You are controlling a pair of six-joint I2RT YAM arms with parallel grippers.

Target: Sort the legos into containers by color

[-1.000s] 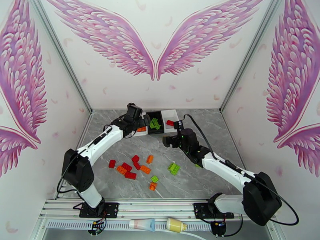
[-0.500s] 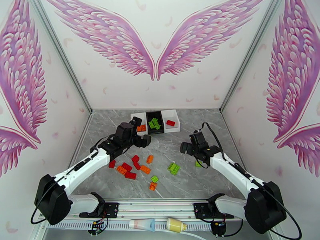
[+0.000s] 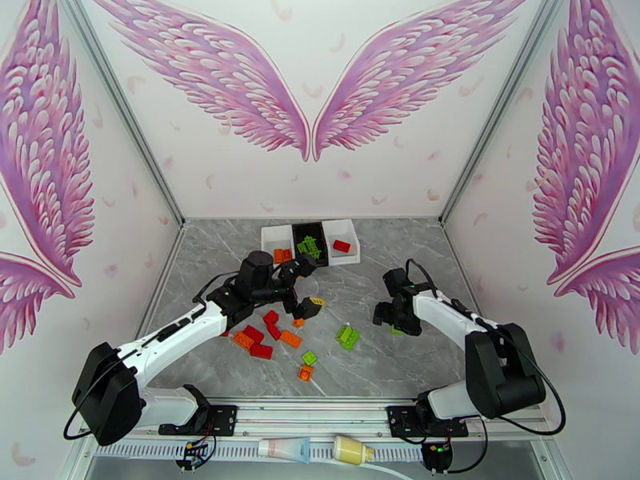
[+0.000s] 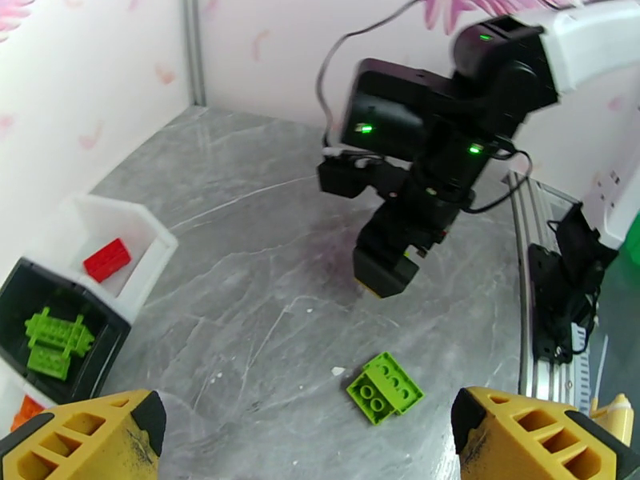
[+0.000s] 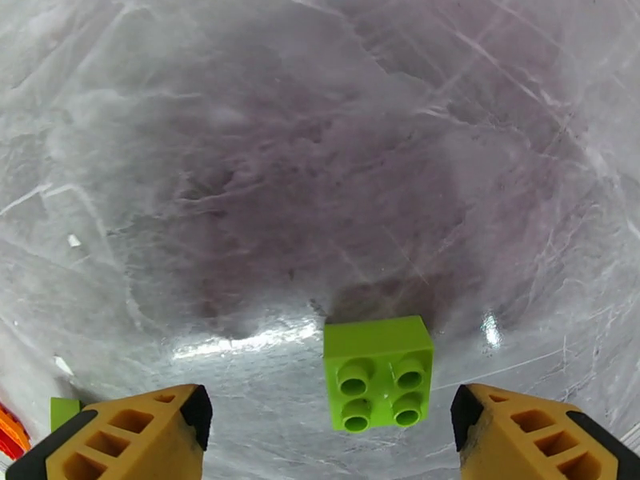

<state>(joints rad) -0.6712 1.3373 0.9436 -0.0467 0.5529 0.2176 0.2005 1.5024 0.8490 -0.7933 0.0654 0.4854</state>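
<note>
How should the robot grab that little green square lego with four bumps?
Pinch its two smooth side walls, coming straight down from above. The green lego lies flat on the table, bumps up, so only the sides are flat to squeeze. The open right pincer straddles it, a bit off-centre, so centring first probably helps.

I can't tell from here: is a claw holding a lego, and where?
Nothing is held. The right gripper stands open around a green lego on the table, not touching it; the left gripper is open and empty.
</note>
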